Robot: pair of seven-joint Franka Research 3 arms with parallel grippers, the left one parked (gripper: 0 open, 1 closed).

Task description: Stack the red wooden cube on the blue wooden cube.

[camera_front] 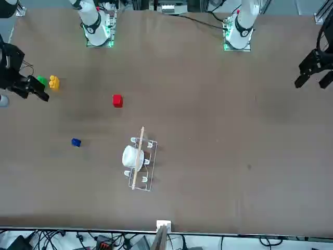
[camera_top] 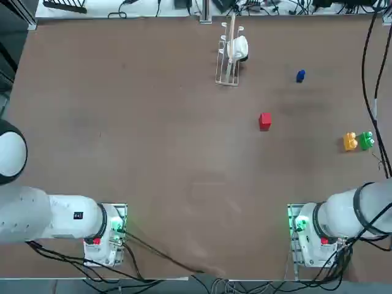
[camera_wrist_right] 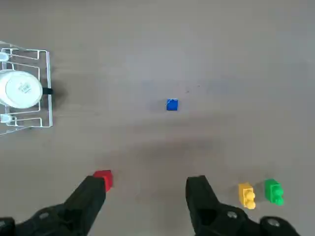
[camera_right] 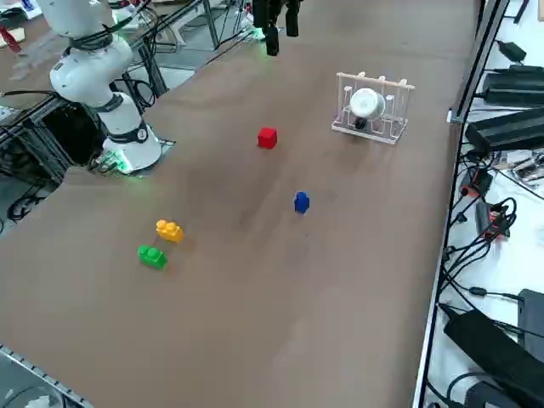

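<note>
Here the right gripper (camera_wrist_right: 145,196) is held high above the table (camera_top: 153,153), fingers wide apart and empty; the red wooden cube (camera_top: 264,120) and the blue wooden cube (camera_top: 300,75) are set well apart.

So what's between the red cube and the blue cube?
Nothing: in the top view, only bare table separates the red cube from the blue cube.

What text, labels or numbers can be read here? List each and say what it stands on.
None can be read.
White cup in the rack: a small printed mark, too blurred to read.
Red cube, blue cube: plain faces.
Right gripper, high above the table: no marking.
</note>
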